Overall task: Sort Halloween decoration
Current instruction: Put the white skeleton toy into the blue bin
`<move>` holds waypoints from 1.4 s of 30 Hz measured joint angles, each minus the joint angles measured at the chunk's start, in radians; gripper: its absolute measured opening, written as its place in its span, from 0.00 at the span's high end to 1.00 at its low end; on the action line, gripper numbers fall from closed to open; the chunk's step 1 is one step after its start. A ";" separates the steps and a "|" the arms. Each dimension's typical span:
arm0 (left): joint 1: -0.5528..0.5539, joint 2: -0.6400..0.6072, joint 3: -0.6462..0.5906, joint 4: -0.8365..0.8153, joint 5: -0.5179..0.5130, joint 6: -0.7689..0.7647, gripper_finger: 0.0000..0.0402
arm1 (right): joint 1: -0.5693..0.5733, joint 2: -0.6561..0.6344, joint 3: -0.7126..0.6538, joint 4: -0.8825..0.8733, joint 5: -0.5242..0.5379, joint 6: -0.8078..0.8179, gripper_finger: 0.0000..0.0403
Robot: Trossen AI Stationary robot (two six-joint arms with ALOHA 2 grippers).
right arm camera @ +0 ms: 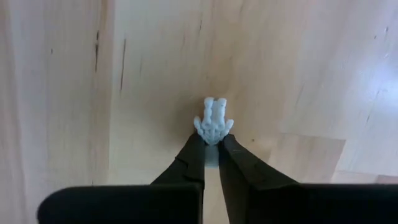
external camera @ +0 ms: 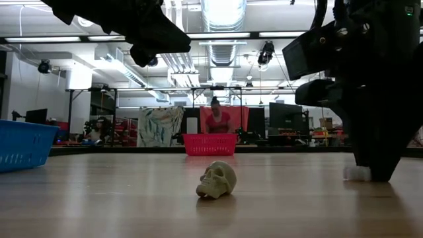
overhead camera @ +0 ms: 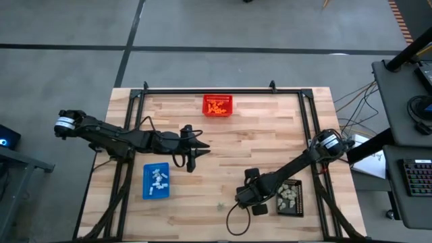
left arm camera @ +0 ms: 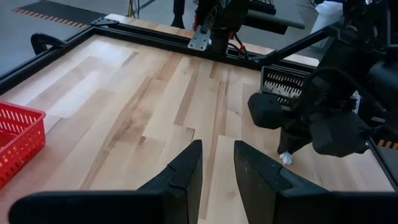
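Observation:
My right gripper point(right arm camera: 211, 142) points down at the near middle of the table, shut on a tiny white skeleton hand point(right arm camera: 212, 121); the low view shows that trinket point(external camera: 357, 173) at the fingers' foot. A pale skull point(external camera: 217, 180) lies loose on the wood to its left. My left gripper point(left arm camera: 217, 163) hovers above the table's middle, open with nothing between its fingers. White pieces lie in the blue tray point(overhead camera: 156, 181), beige ones in the black tray point(overhead camera: 290, 197), orange ones in the red basket point(overhead camera: 217, 104). My right gripper pinches the skeleton hand's wrist end point(right arm camera: 212, 136) between its two fingertips. The fingers come from above, pointing down. The bony fingers stick out past the tips, and the piece lies on the tabletop point(external camera: 360, 176).
A black frame point(overhead camera: 223, 89) runs along the table's far edge and down both sides. The blue tray sits near left, the black tray near right, the red basket far middle. Bare wood lies between them. A person shows in the room behind the table point(external camera: 215, 118).

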 joint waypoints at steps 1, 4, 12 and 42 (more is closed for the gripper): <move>0.000 0.000 0.000 0.000 0.000 -0.001 0.81 | 0.000 -0.004 0.000 -0.001 0.001 -0.001 0.96; -0.002 0.000 0.000 0.000 0.000 -0.001 0.81 | 0.000 -0.015 -0.002 -0.002 0.027 -0.009 0.96; -0.010 0.000 0.000 0.050 0.013 0.021 0.81 | 0.000 -0.105 -0.002 0.002 0.151 -0.026 0.96; -0.177 0.000 -0.006 0.269 0.185 0.367 0.80 | -0.085 -0.290 -0.385 1.487 0.274 -0.455 0.97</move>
